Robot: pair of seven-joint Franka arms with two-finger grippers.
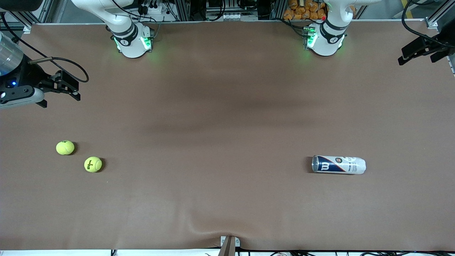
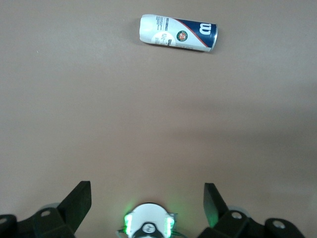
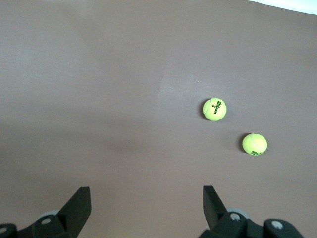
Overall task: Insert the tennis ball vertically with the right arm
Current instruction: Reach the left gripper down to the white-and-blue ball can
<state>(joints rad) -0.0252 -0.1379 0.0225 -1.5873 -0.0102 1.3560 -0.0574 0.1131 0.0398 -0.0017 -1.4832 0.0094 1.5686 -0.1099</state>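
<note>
Two arms wait over the brown counter (image 1: 227,106), both pincers spread wide and empty. The right pincer (image 1: 67,87) hangs above the counter's edge at the right arm's end; the left pincer (image 1: 419,53) hangs above the left arm's end. The ball can (image 1: 338,164) lies on its side toward the left arm's end. Well apart from the can, two tennis balls sit near each other: one tennis ball (image 1: 65,147) and a second tennis ball (image 1: 93,164), slightly nearer the front camera.

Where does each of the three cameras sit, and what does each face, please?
Front view: high across the table, facing both arm bases; shows two tennis balls and the lying ball can.
Left wrist view: over the table, open left end effector, same can.
Right wrist view: open right end effector, same tennis balls.
</note>
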